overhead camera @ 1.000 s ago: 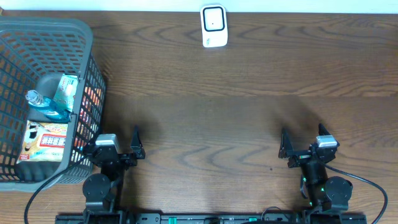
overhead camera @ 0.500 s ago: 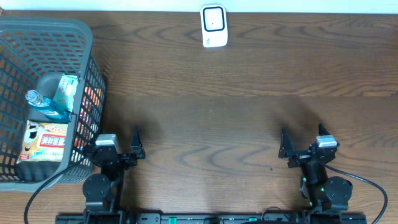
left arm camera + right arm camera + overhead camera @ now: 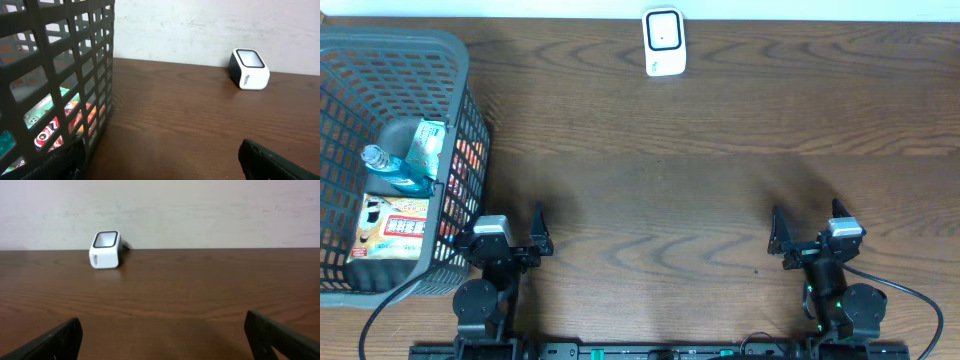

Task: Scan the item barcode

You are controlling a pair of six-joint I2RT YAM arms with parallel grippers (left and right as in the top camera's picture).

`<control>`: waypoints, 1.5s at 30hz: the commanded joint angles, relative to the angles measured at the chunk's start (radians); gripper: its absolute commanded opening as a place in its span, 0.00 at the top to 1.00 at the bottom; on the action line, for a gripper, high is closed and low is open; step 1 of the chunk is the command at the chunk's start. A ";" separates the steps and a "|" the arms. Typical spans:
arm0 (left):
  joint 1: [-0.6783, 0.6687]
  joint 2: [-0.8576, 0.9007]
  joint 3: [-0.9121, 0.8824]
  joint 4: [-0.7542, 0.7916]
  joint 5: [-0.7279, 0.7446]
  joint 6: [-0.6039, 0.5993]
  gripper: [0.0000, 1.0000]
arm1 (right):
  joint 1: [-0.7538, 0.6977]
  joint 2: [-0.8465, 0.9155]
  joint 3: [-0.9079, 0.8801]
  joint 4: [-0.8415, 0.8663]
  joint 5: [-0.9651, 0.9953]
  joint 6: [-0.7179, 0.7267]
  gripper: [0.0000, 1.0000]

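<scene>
left gripper [image 3: 167, 165]: jaws spread wide, nothing held; raised at the near table edge, right by the basket's near right corner.
right gripper [image 3: 165, 342]: jaws fully spread, nothing held; near edge on the right side, only bare wood between its fingers.
table [image 3: 670, 180]: dark wood, both arms parked at its near edge.
basket [image 3: 460, 60]: grey plastic mesh at the far left; its wall fills the left of the left wrist view.
items: all inside the basket, none on the table. Blue bottle [image 3: 380, 165] with a pale cap, teal packet [image 3: 425, 145] beside it, flat pack with a red and white label [image 3: 395, 225] nearest the left gripper.
scanner [image 3: 663, 42]: small white block with a dark face, at the far edge in the centre, well apart from both grippers and the basket.
hidden: the left gripper's basket-side finger is partly behind the mesh and may be touching it, cannot tell. No barcode readable. The basket's left side is cut off by the frame.
</scene>
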 commanded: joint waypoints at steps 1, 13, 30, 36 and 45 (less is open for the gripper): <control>-0.003 -0.008 -0.028 -0.014 0.008 0.006 0.02 | 0.006 -0.003 -0.001 -0.005 0.014 -0.011 0.01; -0.003 -0.008 -0.028 -0.014 0.005 0.006 0.02 | 0.006 -0.003 -0.001 -0.005 0.014 -0.011 0.01; -0.003 0.025 -0.028 -0.014 0.005 0.006 0.02 | 0.006 -0.003 -0.001 -0.005 0.015 -0.011 0.01; -0.003 0.025 -0.023 -0.014 0.005 0.006 0.02 | 0.006 -0.003 -0.001 -0.005 0.015 -0.011 0.01; -0.003 0.025 0.017 -0.069 0.005 0.006 0.02 | 0.006 -0.003 -0.001 -0.005 0.015 -0.011 0.01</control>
